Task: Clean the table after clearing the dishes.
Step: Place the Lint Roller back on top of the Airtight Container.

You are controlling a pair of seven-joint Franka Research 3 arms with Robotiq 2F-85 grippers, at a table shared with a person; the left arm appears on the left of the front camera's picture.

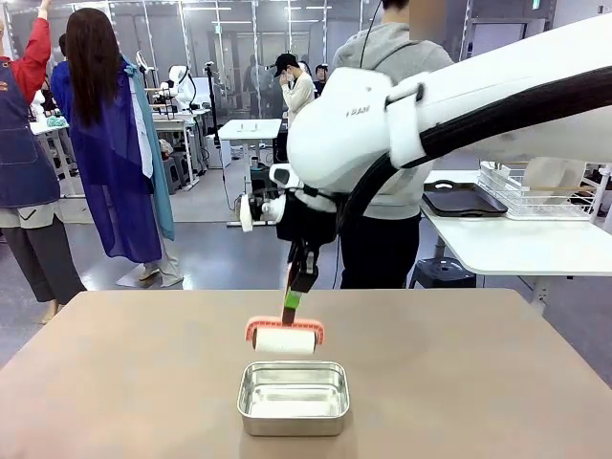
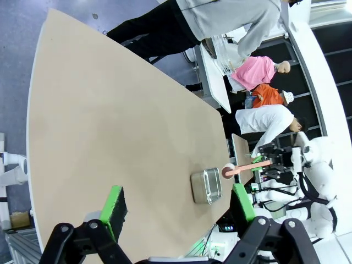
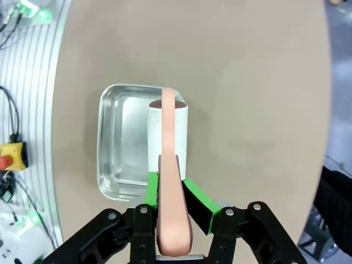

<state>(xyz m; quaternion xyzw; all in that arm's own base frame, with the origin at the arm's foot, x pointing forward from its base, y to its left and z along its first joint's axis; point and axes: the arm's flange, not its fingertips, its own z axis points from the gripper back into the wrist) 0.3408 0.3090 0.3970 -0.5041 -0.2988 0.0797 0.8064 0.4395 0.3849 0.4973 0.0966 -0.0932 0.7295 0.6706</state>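
Observation:
My right gripper is shut on the salmon-pink handle of a lint roller. In the right wrist view the green pads of this gripper clamp the handle, and the roller's white roll hangs over the far rim of a small silver pan. Whether the roll touches the rim I cannot tell. The beige-brown table carries the pan near its front middle. My left gripper is open, holds nothing, and hovers high above the table. No other dishes are on the table.
A person in a grey hoodie stands at the table's far side behind my right arm. A white side table at the right holds a dark tray and a wire rack.

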